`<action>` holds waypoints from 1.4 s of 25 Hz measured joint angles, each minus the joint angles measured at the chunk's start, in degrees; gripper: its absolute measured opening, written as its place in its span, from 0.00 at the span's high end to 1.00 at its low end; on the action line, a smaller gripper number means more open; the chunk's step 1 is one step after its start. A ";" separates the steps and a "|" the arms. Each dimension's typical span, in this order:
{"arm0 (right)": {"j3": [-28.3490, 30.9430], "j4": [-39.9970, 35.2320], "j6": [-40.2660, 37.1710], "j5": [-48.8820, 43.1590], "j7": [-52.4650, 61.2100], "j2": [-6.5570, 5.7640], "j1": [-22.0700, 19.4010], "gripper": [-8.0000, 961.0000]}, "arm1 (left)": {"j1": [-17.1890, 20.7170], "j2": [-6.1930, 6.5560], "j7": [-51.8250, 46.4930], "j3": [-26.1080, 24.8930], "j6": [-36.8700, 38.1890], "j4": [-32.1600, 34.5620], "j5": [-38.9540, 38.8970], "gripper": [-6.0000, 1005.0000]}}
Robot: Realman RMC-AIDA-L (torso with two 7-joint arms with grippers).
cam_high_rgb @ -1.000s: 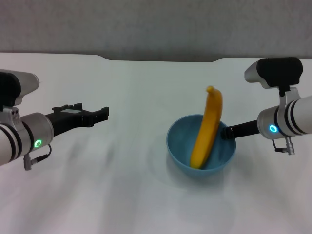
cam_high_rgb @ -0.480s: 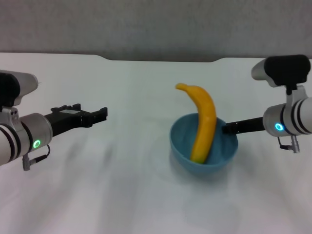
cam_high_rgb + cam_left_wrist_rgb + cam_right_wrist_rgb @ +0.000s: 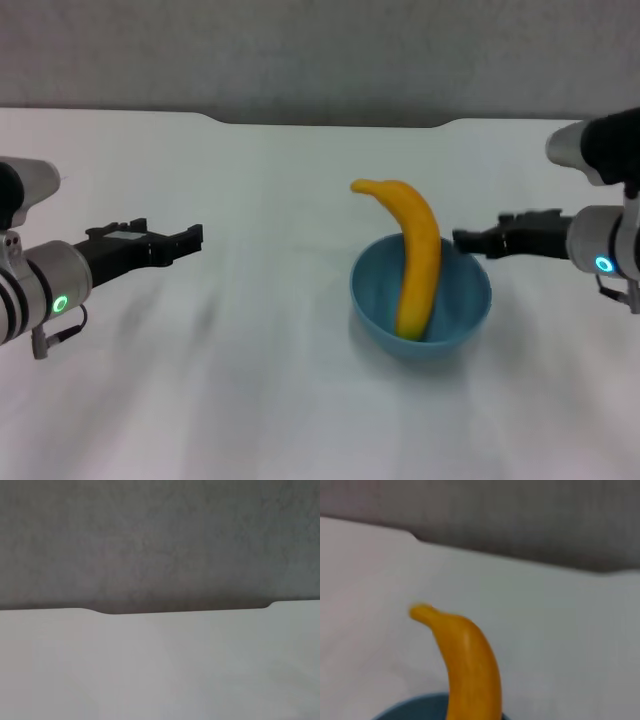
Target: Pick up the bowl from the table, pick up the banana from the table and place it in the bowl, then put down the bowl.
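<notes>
Left pincer withdrawn, banana in bowl

silver-grey arms w/ black bands, green/blue LED rings, black grippers

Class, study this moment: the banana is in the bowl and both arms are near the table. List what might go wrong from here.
1. The banana stands steeply in the bowl, its upper part above the rim, so it may tip out.
2. The right gripper sits just beside the bowl's rim; a careless move might nudge the bowl and upset the banana.
3. The left gripper hovers far to the side over the table, too distant to catch anything.
</notes>
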 joint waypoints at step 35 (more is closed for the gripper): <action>-32.01 -29.17 -88.33 -4.84 30.54 -0.14 -11.50 0.08 | -1.92 -0.27 58.90 -0.11 -2.27 19.33 -55.54 0.14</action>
